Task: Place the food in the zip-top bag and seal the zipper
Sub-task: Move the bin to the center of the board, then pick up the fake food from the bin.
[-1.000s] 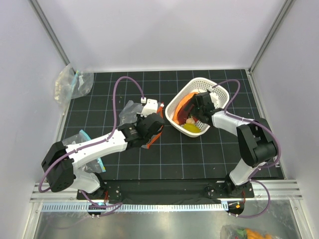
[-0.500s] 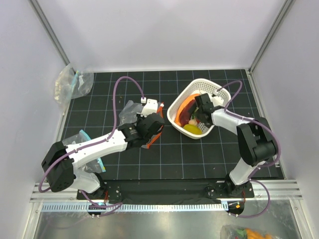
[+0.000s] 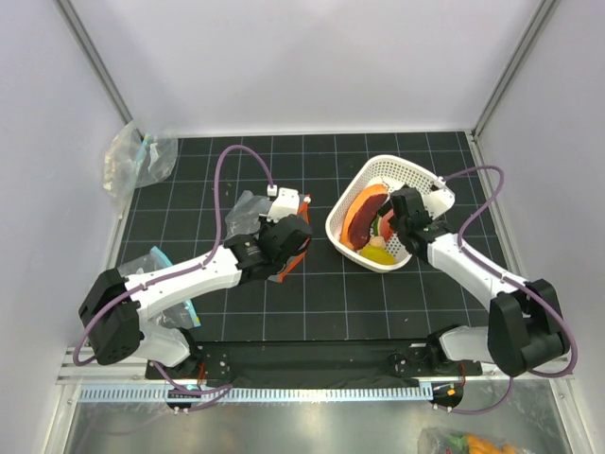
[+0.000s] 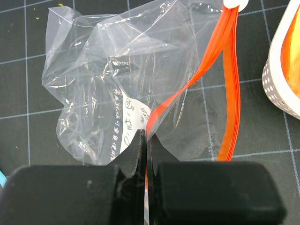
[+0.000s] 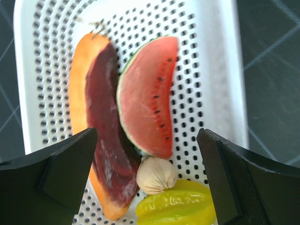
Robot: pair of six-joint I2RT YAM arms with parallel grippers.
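Over the last second the right arm swings its elbow out toward the lower right of the top view, and the white basket [image 3: 397,168] slides a little rightward with it. The right gripper [image 5: 146,136] finishes spreading its jaws wide and now hangs empty just above the food. Every piece still lies in the basket, right of centre in the top view: the watermelon slice [image 5: 150,98], the dark red piece [image 5: 105,122] resting on the orange piece [image 5: 82,79], the peach ball [image 5: 157,174] and the yellow star fruit [image 5: 178,208]. The left gripper [image 4: 146,140] has not moved, clamped tight on the zipper [image 4: 225,56] edge of the zip-top bag [image 4: 103,84], left of centre. Nothing is bagged yet; a first pick looks imminent.
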